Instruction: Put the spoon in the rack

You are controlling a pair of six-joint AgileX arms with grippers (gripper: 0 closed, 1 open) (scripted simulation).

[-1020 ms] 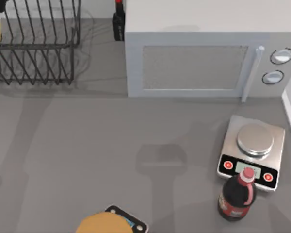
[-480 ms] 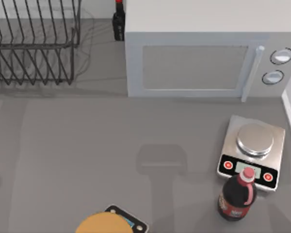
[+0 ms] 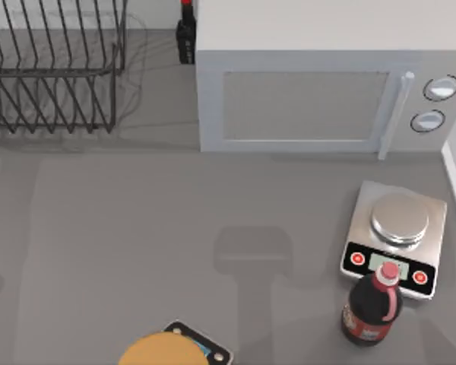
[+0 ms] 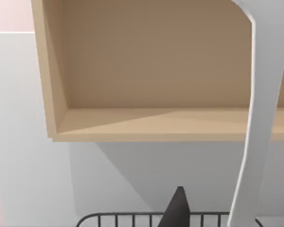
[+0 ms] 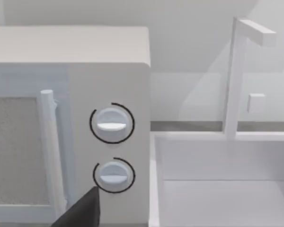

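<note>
Left gripper (image 4: 178,208): one dark tip is in the left wrist view, just above the top rail of the rack (image 4: 132,216). Can't tell from this whether it is open, closed or gripping.

The spoon (image 4: 258,123) is a slim white strip in the same view. It stands roughly upright beside that tip, and its lower end drops out of frame at the rack's rail. No contact with the gripper or the rack is visible, so whether it is held or resting can't be told. Behind it there's a tan wooden shelf box (image 4: 151,71) on a pale wall.

Top view: the rack (image 3: 53,72) is in the far left corner of the table (image 3: 137,228), with a white microwave (image 3: 304,99) to its right. A dark bottle (image 3: 185,34) stands between the two, at the back. A silver kitchen scale (image 3: 399,236) is on the right, and a cola bottle with a red cap (image 3: 372,308) sits just in front of it. A round tan disc (image 3: 163,351) on a black base is at the near edge.

Right gripper (image 5: 83,213): one dark tip is in the right wrist view, in front of the microwave's two knobs (image 5: 112,124). Its state can't be read either. A white tray (image 5: 217,189) with a white post sits beside the microwave.
</note>
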